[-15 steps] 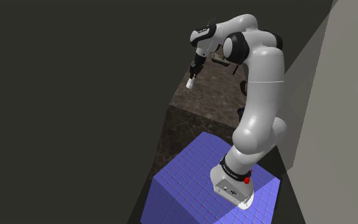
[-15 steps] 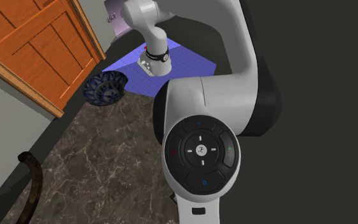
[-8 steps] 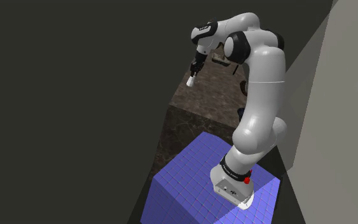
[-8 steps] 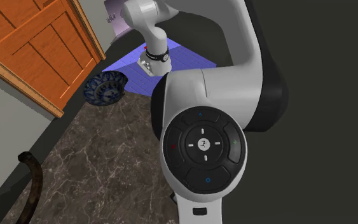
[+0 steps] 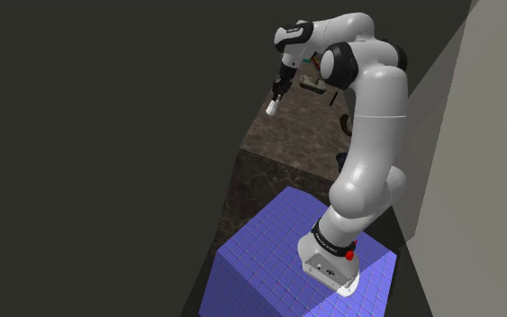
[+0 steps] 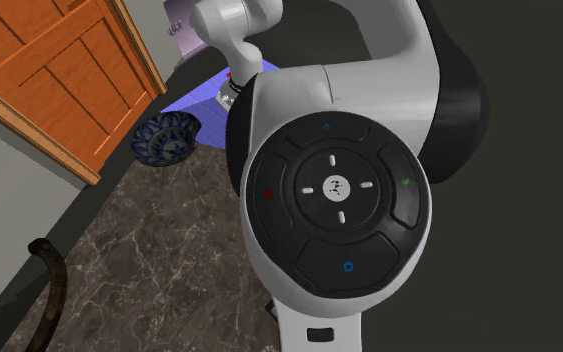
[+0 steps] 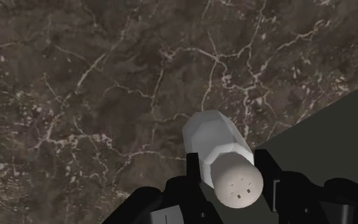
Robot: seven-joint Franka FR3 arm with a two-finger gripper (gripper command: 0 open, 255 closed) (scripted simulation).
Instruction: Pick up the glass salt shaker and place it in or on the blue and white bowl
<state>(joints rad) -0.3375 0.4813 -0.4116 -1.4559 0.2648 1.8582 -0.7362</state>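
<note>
A pale whitish salt shaker (image 7: 219, 143), its perforated cap toward the camera, is clasped between my black fingers. My gripper (image 7: 229, 168) is shut on it and holds it well above the dark marbled counter (image 7: 95, 95). In the shoulder view the shaker (image 5: 271, 107) hangs from the gripper (image 5: 276, 97) at the top of the raised arm. The blue and white patterned bowl (image 6: 166, 137) sits on the counter beside the blue stand (image 6: 201, 100), near the orange door. The back of my hand (image 6: 334, 190) looms close in the second exterior view and hides the shaker there.
An orange panelled door (image 6: 59, 70) stands at the second exterior view's left. A dark curved bar (image 6: 54, 290) rises at the counter's near corner. A small brown object (image 5: 312, 84) lies behind the arm. Dark walls border the counter in the shoulder view.
The arm has lifted the shaker a little higher and slightly toward the shoulder view's right. In the second exterior view the hand has come closer and turned.
</note>
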